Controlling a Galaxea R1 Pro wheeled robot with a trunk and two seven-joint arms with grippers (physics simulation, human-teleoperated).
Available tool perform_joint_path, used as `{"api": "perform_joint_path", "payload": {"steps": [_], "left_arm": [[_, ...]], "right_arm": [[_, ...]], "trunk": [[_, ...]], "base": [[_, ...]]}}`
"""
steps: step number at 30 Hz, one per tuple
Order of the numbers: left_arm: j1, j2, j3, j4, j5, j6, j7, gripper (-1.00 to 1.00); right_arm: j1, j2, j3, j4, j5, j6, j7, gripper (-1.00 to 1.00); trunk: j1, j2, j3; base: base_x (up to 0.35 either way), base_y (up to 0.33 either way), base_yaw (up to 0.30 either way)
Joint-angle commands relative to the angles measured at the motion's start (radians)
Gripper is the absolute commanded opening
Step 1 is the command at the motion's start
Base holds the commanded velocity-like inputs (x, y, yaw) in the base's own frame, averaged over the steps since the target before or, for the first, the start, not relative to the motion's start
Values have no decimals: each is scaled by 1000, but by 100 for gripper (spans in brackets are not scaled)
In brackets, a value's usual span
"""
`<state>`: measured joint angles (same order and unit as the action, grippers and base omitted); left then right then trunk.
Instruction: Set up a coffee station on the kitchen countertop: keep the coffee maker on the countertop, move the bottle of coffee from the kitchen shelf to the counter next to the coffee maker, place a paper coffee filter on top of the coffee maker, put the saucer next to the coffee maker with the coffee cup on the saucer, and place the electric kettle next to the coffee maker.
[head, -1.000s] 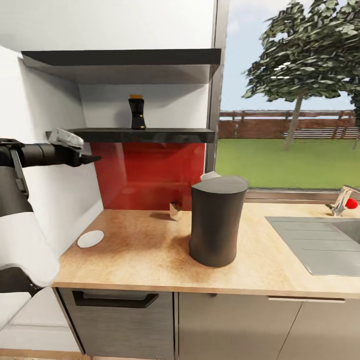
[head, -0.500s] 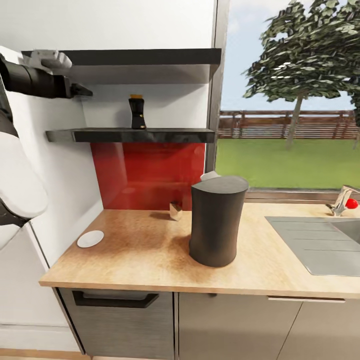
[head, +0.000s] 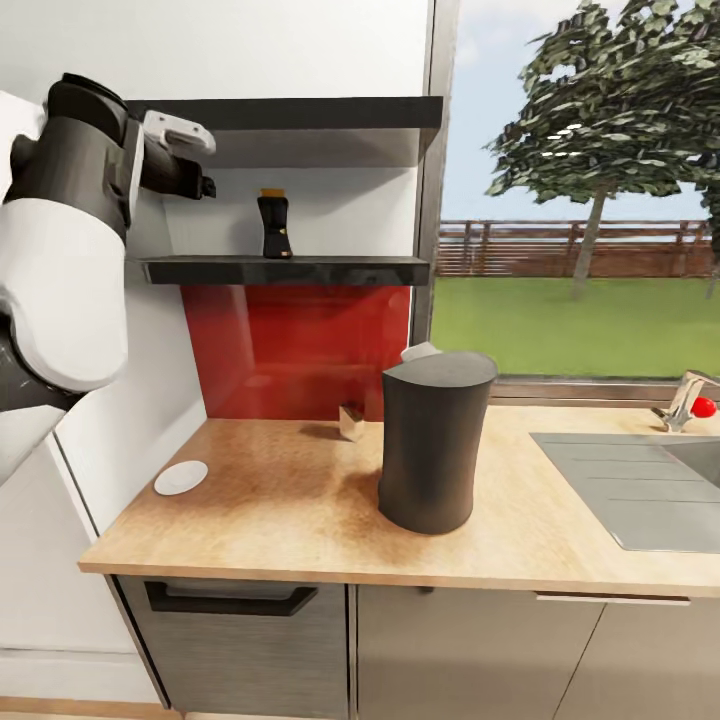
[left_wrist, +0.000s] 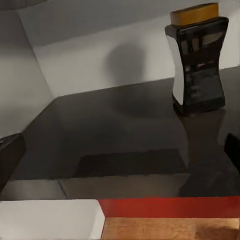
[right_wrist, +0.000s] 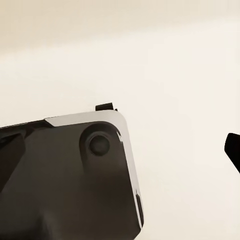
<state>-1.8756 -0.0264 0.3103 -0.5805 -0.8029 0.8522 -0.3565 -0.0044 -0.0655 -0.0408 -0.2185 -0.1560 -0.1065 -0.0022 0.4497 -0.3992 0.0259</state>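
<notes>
Nearer now, left claw (head: 205, 186); wrist view shows bottle of coffee (left_wrist: 196, 60) reflected.

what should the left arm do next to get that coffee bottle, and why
Probably ease the left gripper forward along the kitchen shelf toward the bottle of coffee. The bottle stands upright and untouched on the shelf, and in the left wrist view it sits ahead and off to one side, with both fingertips at the picture's edges, spread wide and nothing between them. It needs centring before any grasp.
</notes>
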Motion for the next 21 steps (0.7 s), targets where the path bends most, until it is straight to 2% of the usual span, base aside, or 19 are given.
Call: {"api": "perform_joint_path", "payload": {"steps": [1,3,6,8,10,13,15,17,21], "left_arm": [[0,-6,8,11,-5,-16,19,100],[5,-27,10,41,27,-70,127,100],[9,-50,11,54,75,-121,238,100],[12,-69,11,65,140,-176,326,100],[13,-78,9,85,187,-209,369,100],[14,-85,8,134,239,-254,404,100],[15,-88,8,175,256,-298,415,100],[14,-89,7,216,264,-340,419,100],[14,-87,8,253,268,-370,422,100]], "right_arm": [[0,0,-2,1,-7,-4,1,100],[0,0,-2,1,-7,-3,1,100],[0,0,-2,1,-7,-4,1,100],[0,0,-2,1,-7,-4,1,100],[0,0,-2,1,-7,-4,1,100],[0,0,-2,1,-7,-4,1,100],[0,0,-2,1,-7,-4,1,100],[0,0,-2,1,-7,-4,1,100],[0,0,-2,1,-7,-4,1,100]], "trunk": [[0,-1,0],[0,-1,0],[0,-1,0],[0,-1,0],[0,-1,0],[0,-1,0],[0,-1,0],[0,-1,0],[0,-1,0]], "base": [[0,0,0],[0,0,0],[0,0,0],[0,0,0],[0,0,0],[0,0,0],[0,0,0],[0,0,0],[0,0,0]]}}
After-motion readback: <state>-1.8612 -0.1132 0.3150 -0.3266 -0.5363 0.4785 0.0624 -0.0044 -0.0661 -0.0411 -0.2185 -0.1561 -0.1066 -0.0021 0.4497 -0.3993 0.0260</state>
